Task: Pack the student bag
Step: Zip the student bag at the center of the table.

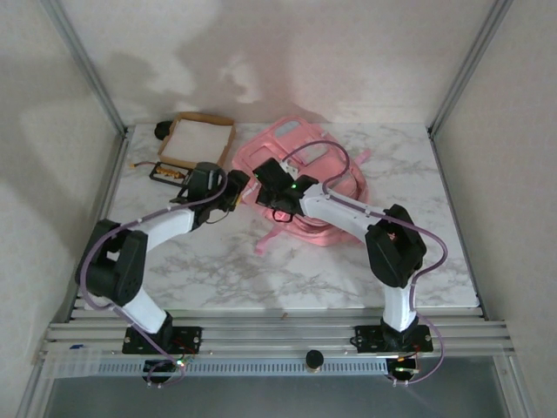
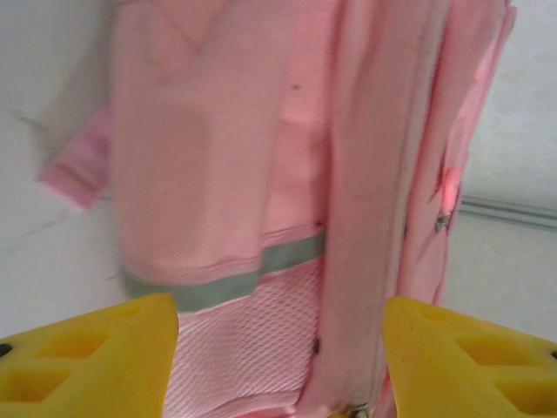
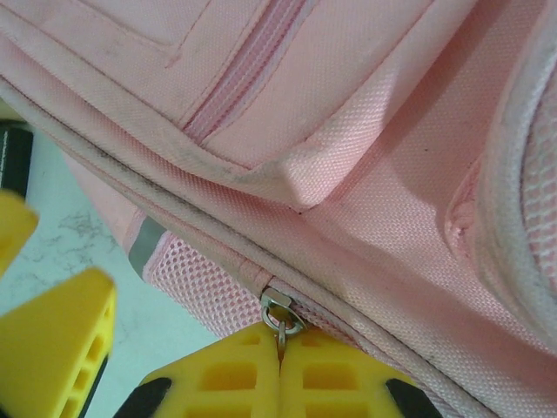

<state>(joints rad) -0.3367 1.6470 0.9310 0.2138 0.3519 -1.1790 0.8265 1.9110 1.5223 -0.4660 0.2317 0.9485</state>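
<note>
Clenched tight, the right gripper presses its two yellow fingers together on the zipper pull. The little metal ring pokes up just above the tips, right at the seam where the student bag meets its mesh side pocket.

Over to the left gripper: released, jaws well apart. The bag's side fills the gap ahead, pink fabric with a grey strip across it. Whether the cloth reaches in between the fingers or sits just in front, I cannot tell.

From above, the bag lies on the marble table toward the far middle. Both grippers meet at its near-left edge, the left one just beside the right. A tan cardboard tray sits just beside the bag on its left.
</note>
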